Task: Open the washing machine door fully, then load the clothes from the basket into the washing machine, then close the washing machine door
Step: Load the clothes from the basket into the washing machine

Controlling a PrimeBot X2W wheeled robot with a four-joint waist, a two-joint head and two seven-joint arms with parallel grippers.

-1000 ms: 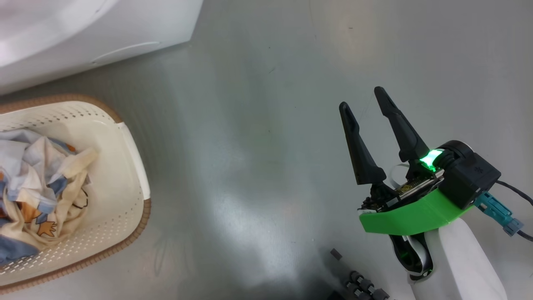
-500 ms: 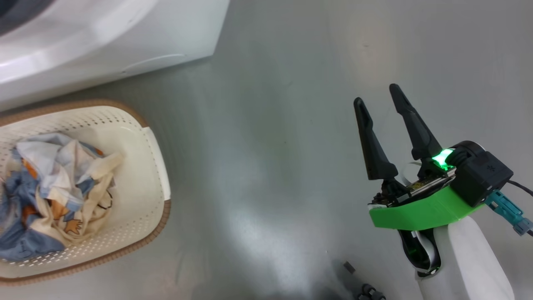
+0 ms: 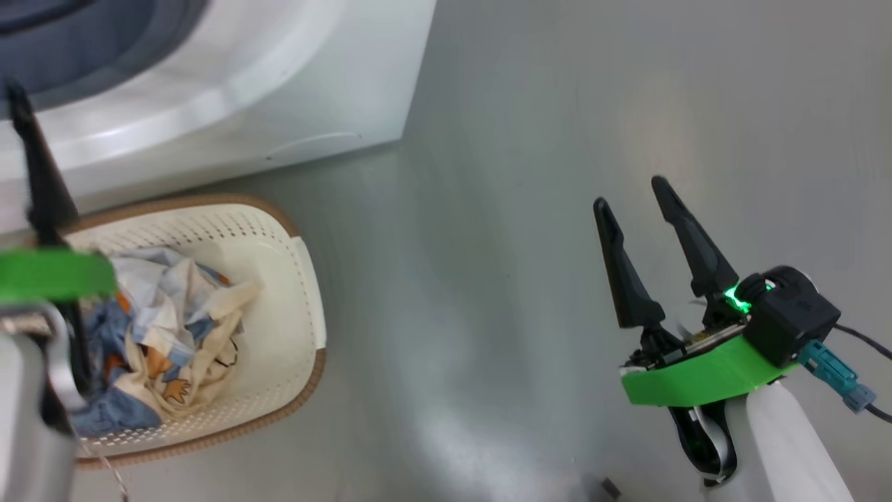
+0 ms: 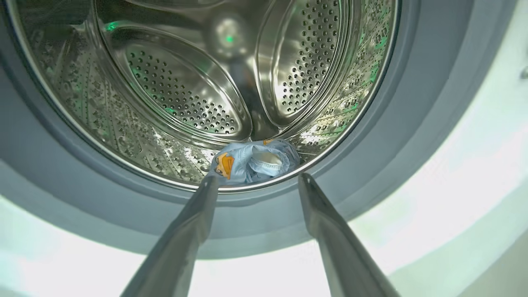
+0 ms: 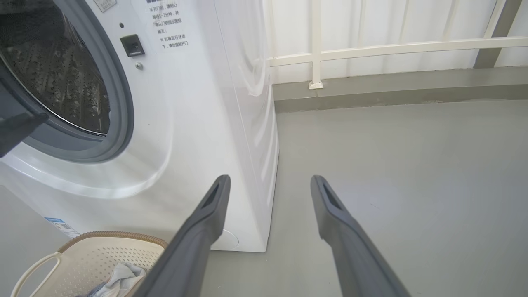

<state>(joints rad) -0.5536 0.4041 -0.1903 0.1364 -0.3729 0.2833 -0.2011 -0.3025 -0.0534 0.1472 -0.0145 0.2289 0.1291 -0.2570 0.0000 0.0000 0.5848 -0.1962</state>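
Observation:
The washing machine (image 5: 198,123) stands with its mouth uncovered; its door is out of view. My left gripper (image 4: 258,179) hangs open and empty just outside the grey-blue gasket (image 4: 412,103), pointing into the steel drum (image 4: 185,90). A blue printed garment (image 4: 253,161) lies at the drum's front lip, just beyond the fingertips. The cream basket (image 3: 293,307) sits on the floor in front of the machine (image 3: 279,90), with more clothes (image 3: 167,328) bundled in it. One left finger (image 3: 38,174) rises above the basket's far left. My right gripper (image 3: 631,192) hovers open and empty over the floor, well right of the basket.
Grey floor (image 3: 488,279) stretches between the basket and my right arm. In the right wrist view, a white railing (image 5: 371,47) and a low kerb run along the back, behind the machine's right side. The basket (image 5: 103,255) shows at the lower left there.
The head camera has swung, shifting machine and basket rightward in the picture. My left arm has come into the head view at the left edge. The right gripper stays open.

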